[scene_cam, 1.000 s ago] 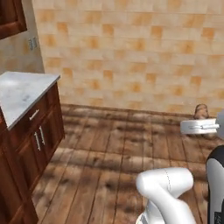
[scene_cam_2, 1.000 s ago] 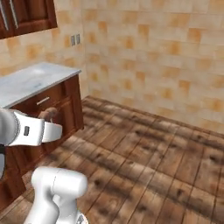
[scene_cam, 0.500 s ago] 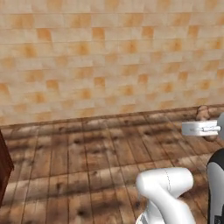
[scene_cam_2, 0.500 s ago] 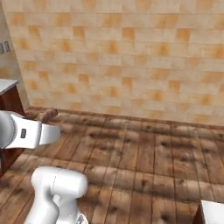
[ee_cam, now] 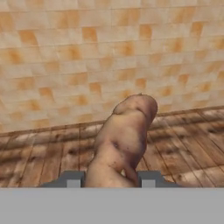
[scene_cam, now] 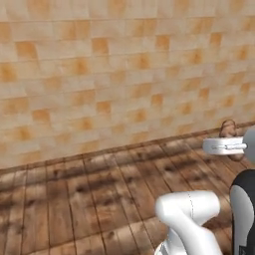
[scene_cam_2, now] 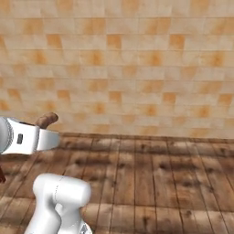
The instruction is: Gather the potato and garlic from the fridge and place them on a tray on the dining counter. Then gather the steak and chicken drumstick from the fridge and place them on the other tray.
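My gripper (ee_cam: 110, 179) is shut on a brown, lumpy, oblong potato (ee_cam: 124, 140) with small dark spots, which sticks out past the two fingertips (ee_cam: 72, 179). In the left base view the potato's end (scene_cam: 228, 128) pokes up above the white hand, with the gripper (scene_cam: 230, 142) at the right edge. From the right base camera the potato (scene_cam_2: 47, 119) rises over the hand, the gripper (scene_cam_2: 48, 130) at the left edge. The garlic, fridge, dining counter, trays, steak and chicken drumstick are out of view.
A tan and orange tiled wall (scene_cam: 109, 74) stands ahead, with a wood plank floor (scene_cam_2: 155, 178) running from its foot to my base.
The whole scene has slid leftward as the base turns: the marble wall counter has left both base views, and only a sliver of the dark wood cabinets still shows at the left edge of the right one. The potato stays in the same grip.
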